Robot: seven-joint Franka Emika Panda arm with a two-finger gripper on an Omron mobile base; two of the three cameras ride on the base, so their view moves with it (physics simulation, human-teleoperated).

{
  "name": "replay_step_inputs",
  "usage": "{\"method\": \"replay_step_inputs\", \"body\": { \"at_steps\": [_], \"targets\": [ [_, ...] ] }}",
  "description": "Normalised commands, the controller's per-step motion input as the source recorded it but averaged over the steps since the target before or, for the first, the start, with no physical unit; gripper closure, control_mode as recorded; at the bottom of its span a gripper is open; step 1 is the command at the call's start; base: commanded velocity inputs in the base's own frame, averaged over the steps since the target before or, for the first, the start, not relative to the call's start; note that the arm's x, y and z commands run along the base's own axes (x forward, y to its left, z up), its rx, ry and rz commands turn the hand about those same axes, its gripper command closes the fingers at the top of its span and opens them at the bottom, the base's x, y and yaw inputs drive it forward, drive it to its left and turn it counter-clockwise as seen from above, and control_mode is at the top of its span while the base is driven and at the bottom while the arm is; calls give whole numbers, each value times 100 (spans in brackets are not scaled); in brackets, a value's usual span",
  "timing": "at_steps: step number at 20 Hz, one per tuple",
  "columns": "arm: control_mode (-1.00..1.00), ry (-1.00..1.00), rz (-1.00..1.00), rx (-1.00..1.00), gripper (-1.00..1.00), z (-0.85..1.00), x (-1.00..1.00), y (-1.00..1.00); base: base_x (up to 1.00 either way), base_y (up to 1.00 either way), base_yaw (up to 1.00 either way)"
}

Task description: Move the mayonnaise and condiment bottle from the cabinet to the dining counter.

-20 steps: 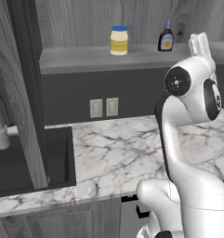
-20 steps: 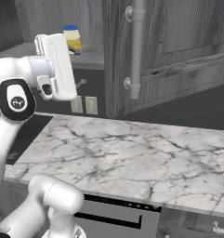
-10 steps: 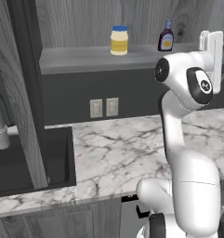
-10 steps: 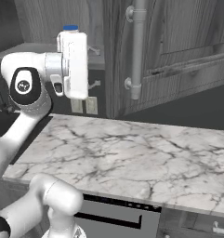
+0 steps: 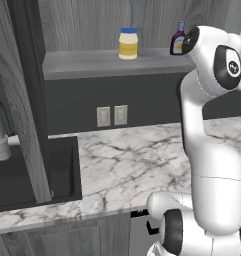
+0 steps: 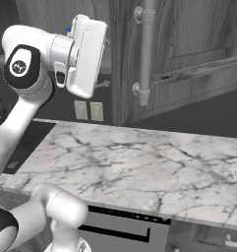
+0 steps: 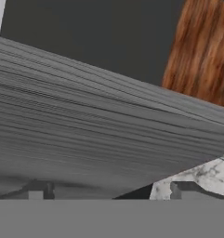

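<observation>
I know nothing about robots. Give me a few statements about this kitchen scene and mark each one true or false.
1. The short pale yellow mayonnaise jar with the blue lid stands on the grey cabinet shelf. True.
2. The small dark condiment bottle with the blue cap lies tipped over on the white veined marble worktop. False: it stands upright on the shelf.
3. The robot's gripper holds the jar. False: the jar stands alone, untouched.
4. Two pale wall sockets sit below the shelf. True.
</observation>
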Motion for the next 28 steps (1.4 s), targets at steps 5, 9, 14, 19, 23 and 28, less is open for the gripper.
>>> {"method": "replay_step_inputs", "body": {
  "at_steps": [5, 9, 14, 19, 23, 28],
  "targets": [
    [-100, -20, -22, 9, -100, -42, 27, -23, 0, 0, 0],
    [-100, -14, -16, 2, -100, -49, 61, -11, 0, 0, 0],
    [-100, -20, -13, 0, -100, -33, 27, -18, 0, 0, 0],
    [-100, -21, -10, 0, -100, -19, -12, -31, 0, 0, 0],
    [-100, -15, -16, 0, -100, -22, -16, -35, 0, 0, 0],
    [-100, -15, -13, 1, -100, -11, -32, -51, 0, 0, 0]
  ]
}}
